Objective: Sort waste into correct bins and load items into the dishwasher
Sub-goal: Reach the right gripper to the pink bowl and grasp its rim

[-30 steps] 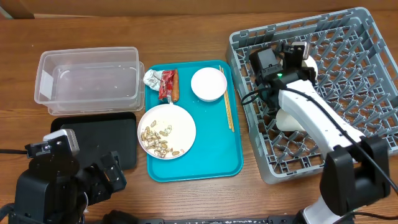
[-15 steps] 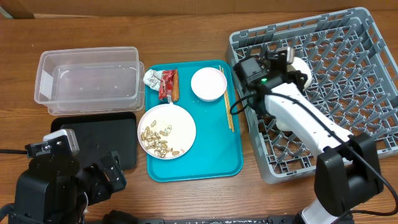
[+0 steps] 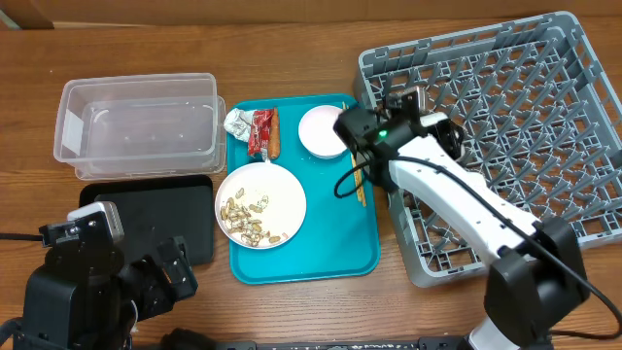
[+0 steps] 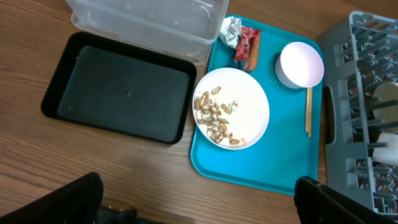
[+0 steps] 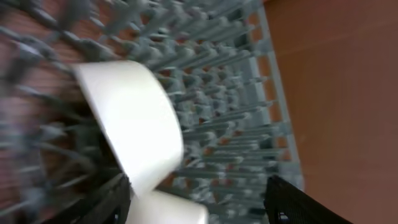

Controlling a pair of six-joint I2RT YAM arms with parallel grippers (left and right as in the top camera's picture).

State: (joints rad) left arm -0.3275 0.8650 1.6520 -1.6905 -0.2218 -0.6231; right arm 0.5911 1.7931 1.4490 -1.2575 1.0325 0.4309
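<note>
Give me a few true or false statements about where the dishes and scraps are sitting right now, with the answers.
1. The nut shells lie in the clear tub. False: they lie on the white plate; the tub is empty.
2. The chopsticks lie on the teal tray. True.
3. The pink bowl stands in the dish rack. False: it stands on the teal tray.
4. The red wrapper lies beside the sausage piece. True.
</note>
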